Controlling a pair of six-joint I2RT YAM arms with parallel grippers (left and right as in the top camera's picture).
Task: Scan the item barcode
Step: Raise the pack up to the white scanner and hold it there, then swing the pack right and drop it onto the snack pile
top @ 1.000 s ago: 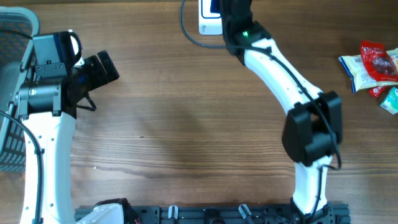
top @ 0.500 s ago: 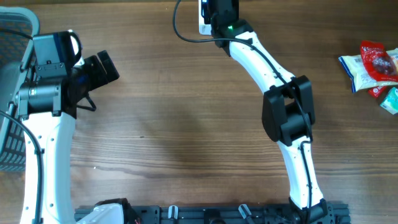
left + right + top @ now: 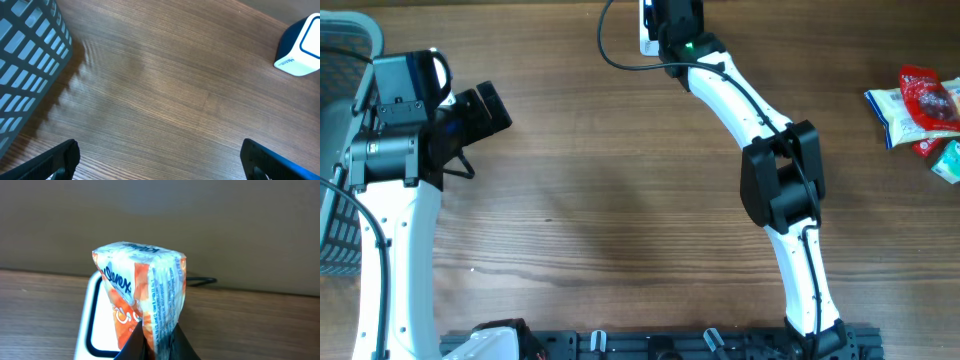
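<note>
The right hand (image 3: 154, 349) is pressed together on the lower end of the tissue pack (image 3: 142, 285), pinching soft film and little else. That is the main risk: a slack wrapper held at one end can swivel or slip between the fingers as the wrist turns, dropping the pack onto the scanner (image 3: 92, 325) below it. A second risk is a missed read, since no barcode shows on the faces in view. If the code faces away from the dark window, or the film is creased there, the scanner would likely see nothing. The cable (image 3: 202, 281) behind, at 2 o'clock from the pack, could catch a wide swing. From above, all this sits at 12 o'clock on the worktop (image 3: 620, 200), the pack itself hidden under the wrist. In the right wrist view the pack's long axis runs up from the fingers toward 12 o'clock, leaning slightly to 11. The logo face is turned toward 9 o'clock and the fine-print seam toward the camera. The left hand (image 3: 492, 108) hangs spread wide and empty at 10 o'clock, near the basket (image 3: 340, 150) — well apart from the scan, as are the snack packets (image 3: 920, 105) at 2 o'clock.
</note>
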